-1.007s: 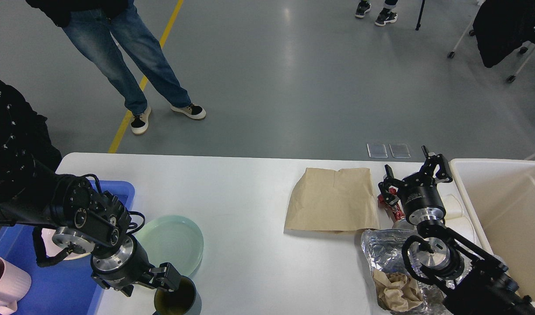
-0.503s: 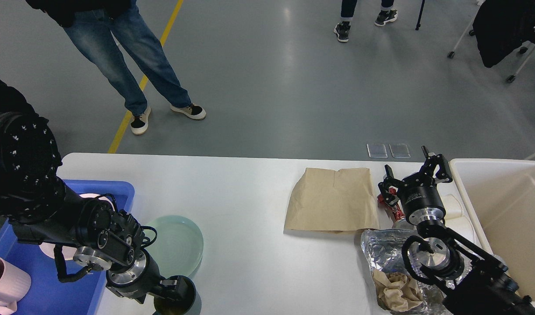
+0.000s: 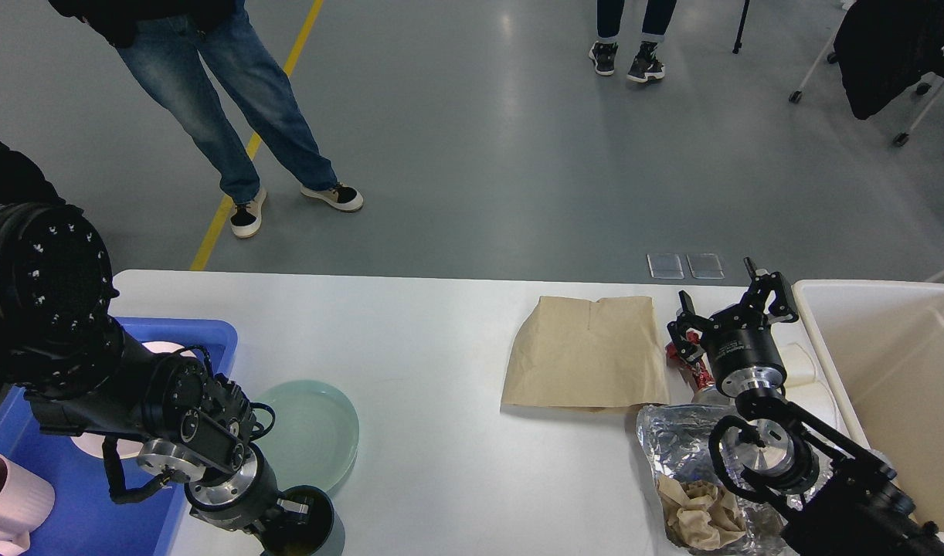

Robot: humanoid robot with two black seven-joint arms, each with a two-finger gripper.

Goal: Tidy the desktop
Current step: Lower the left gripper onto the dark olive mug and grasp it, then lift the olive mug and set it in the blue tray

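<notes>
Desktop: tray at 9 o'clock, plate just beside it; paper bag toward 2 o'clock; foil at 4 o'clock; bin at 3 o'clock.

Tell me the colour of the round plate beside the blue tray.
Pale mint green plate, seen best in the head view.

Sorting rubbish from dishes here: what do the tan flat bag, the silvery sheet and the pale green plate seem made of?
The tan bag looks like matte kraft paper, with soft creases. The silvery sheet seems to be aluminium foil: crinkled, with a mirror-like glint. The green plate looks like smooth ceramic or melamine, which I cannot tell apart.
</notes>
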